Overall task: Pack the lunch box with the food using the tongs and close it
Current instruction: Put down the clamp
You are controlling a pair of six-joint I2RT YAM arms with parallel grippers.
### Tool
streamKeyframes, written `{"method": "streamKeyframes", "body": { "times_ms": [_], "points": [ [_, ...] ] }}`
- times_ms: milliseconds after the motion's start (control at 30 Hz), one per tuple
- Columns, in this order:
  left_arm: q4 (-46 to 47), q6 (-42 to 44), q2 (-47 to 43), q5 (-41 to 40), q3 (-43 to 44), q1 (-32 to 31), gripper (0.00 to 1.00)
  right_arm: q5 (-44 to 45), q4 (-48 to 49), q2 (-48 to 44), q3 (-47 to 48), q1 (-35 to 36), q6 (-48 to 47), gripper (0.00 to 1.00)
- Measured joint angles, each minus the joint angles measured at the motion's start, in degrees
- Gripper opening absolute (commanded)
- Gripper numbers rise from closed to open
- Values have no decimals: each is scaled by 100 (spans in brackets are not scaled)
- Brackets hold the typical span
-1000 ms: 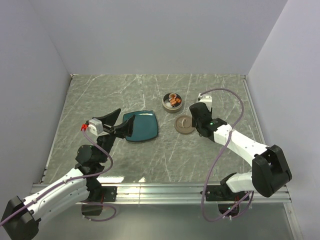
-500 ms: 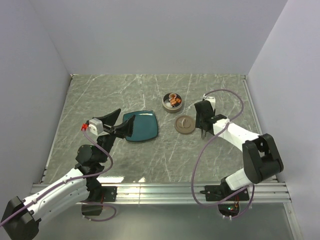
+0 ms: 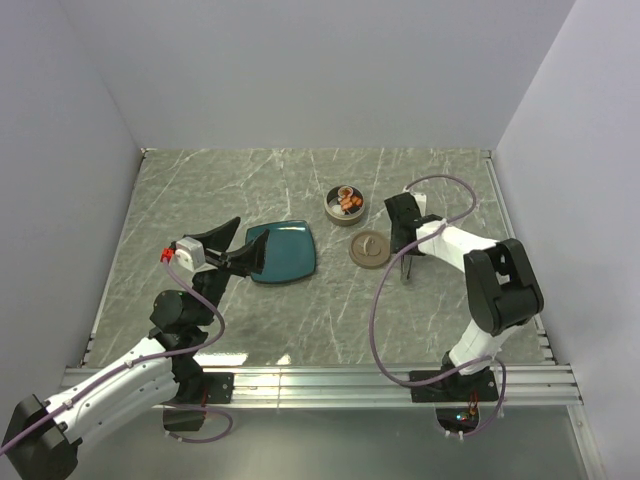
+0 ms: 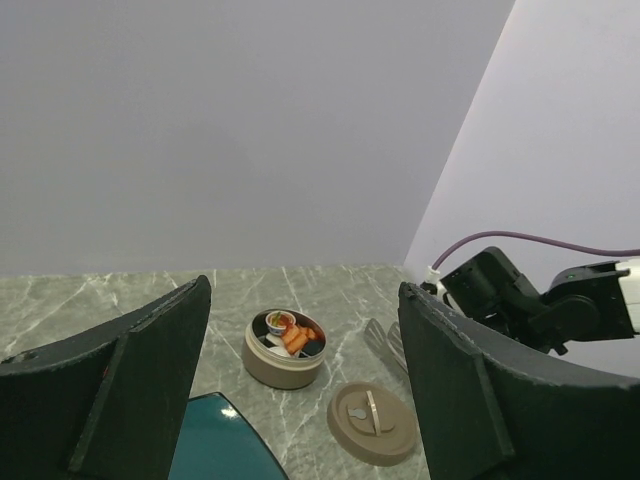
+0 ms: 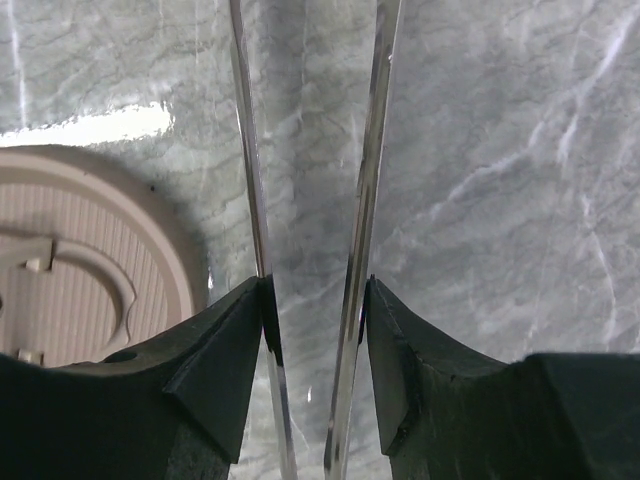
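Observation:
The lunch box point(image 3: 346, 205) point(image 4: 285, 352), a round open tin, stands on the table with the food point(image 4: 290, 333) inside, white and orange-red pieces. Its tan lid point(image 3: 369, 248) point(image 4: 372, 422) point(image 5: 80, 260) lies flat just in front of it. My right gripper point(image 3: 403, 240) point(image 5: 313, 290) sits low beside the lid's right edge, shut on the tongs point(image 5: 375, 150) point(image 3: 405, 268), one finger pressed against each thin metal arm. The tongs' blades point(image 4: 385, 340) reach down to the table. My left gripper point(image 3: 240, 248) point(image 4: 305, 290) hangs open and empty above the teal plate's left side.
A square teal plate point(image 3: 283, 252) point(image 4: 215, 445) lies left of the lid. The right arm point(image 3: 490, 275) folds back along the right side of the table. Grey walls close in the back and both sides.
The right arm has folded in, its elbow swinging toward the back and left, and the wrist has turned beside the lid with the tongs still held. The left arm has not moved.

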Motion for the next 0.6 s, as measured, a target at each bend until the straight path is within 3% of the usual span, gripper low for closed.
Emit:
{"method": "streamKeyframes", "body": {
  "times_ms": [167,400,600],
  "points": [
    [2,2,13,-2,0,4,82,39,-125,330,234,-9,-2,53],
    [2,4,81,0,0,15,82,74,-214,533,361,-9,4,65],
    [2,11,85,2,0,15,82,85,-271,516,358,-9,22,70]
  ]
}}
